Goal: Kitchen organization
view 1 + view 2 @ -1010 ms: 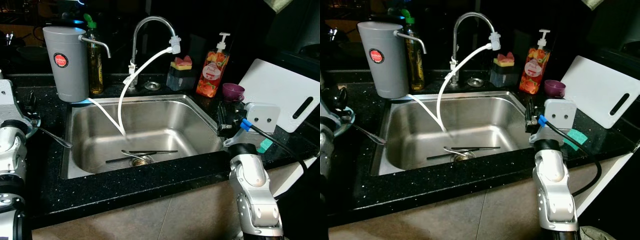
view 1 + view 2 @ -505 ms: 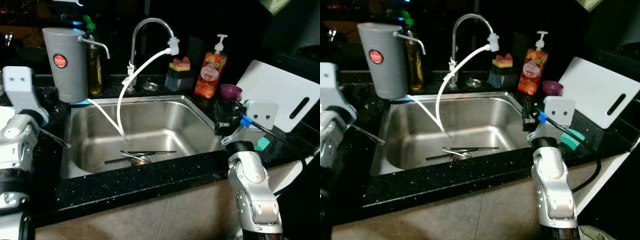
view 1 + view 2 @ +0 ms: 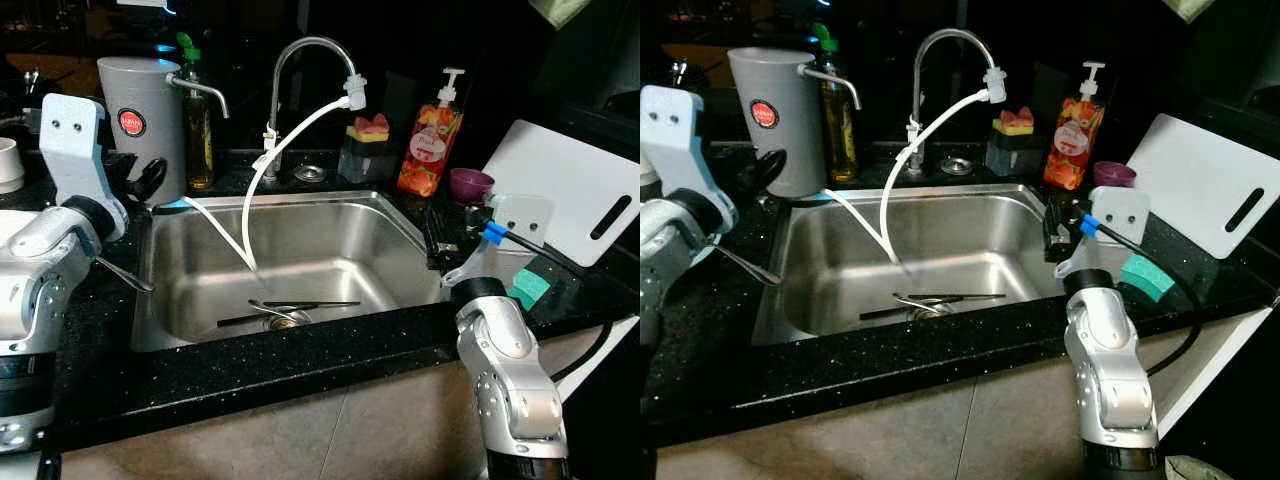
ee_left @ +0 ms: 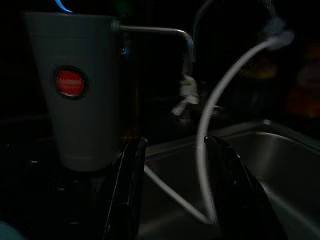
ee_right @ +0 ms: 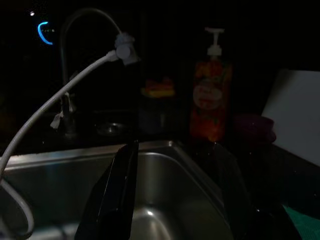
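Flanking the sink [image 3: 300, 215], both grippers' fingers [image 4: 131, 190] apart

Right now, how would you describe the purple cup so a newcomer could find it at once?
Start at the steel sink and go to its far right corner, on the black counter. The purple cup sits there between the orange soap bottle and the white cutting board. It is the one small, squat, purple thing among them.

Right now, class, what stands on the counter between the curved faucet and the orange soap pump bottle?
In the left eye view, a dark sponge holder with a yellow-and-pink sponge stands between the faucet and the soap pump bottle.
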`<state>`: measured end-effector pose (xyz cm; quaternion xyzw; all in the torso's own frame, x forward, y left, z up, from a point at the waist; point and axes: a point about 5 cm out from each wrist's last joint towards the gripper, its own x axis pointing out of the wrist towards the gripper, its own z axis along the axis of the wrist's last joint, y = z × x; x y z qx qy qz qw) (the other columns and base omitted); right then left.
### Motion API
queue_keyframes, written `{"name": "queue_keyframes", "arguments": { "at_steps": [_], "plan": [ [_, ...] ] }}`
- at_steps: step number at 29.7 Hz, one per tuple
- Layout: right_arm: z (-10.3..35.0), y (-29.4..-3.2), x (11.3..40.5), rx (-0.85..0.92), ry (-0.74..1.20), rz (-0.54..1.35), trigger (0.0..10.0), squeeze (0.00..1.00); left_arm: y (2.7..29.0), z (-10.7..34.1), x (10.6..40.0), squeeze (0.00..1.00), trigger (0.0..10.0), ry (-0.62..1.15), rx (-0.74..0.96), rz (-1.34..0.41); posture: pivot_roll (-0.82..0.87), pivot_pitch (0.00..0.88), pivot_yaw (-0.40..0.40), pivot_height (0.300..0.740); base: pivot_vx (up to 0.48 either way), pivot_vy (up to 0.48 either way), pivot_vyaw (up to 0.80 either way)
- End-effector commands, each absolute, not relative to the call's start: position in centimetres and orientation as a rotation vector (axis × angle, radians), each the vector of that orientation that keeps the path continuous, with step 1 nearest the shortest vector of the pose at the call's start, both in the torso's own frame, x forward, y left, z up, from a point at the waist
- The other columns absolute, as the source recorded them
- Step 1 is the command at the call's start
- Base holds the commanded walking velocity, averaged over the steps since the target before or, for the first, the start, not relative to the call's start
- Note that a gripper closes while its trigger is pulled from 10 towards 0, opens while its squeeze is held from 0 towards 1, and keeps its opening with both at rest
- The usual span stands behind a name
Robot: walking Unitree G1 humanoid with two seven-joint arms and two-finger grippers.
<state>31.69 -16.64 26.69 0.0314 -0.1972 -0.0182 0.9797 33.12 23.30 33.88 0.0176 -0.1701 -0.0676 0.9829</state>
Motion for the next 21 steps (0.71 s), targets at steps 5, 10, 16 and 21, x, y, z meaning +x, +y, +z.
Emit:
{"name": "queue_keyframes", "arguments": {
  "at_steps": [5,10,16,21],
  "plan": [
    [26.2,-17.5,32.2,0.055,-0.353,-0.096,10.0,0.0,21.5,33.1,32.0,0.0,10.0,-0.337,0.072,-0.138,0.11,0.096,-0.081,0.74,0.0,0.0,0.0],
    [25.9,-17.6,32.3,0.046,-0.327,-0.095,10.0,0.0,20.6,32.1,31.5,0.0,10.0,-0.297,0.121,-0.142,0.12,0.101,-0.058,0.74,0.0,0.0,0.0],
    [25.3,-17.7,32.3,0.036,-0.296,-0.08,10.0,0.0,19.8,30.6,31.5,0.0,10.0,-0.21,0.2,-0.135,0.13,0.104,-0.047,0.74,0.0,0.0,0.0],
    [25.2,-17.6,32.4,0.046,-0.283,-0.059,10.0,0.0,20.0,30.3,31.1,0.0,10.0,-0.175,0.318,-0.139,0.14,0.111,-0.051,0.74,0.0,0.0,0.0]
  ]
}}
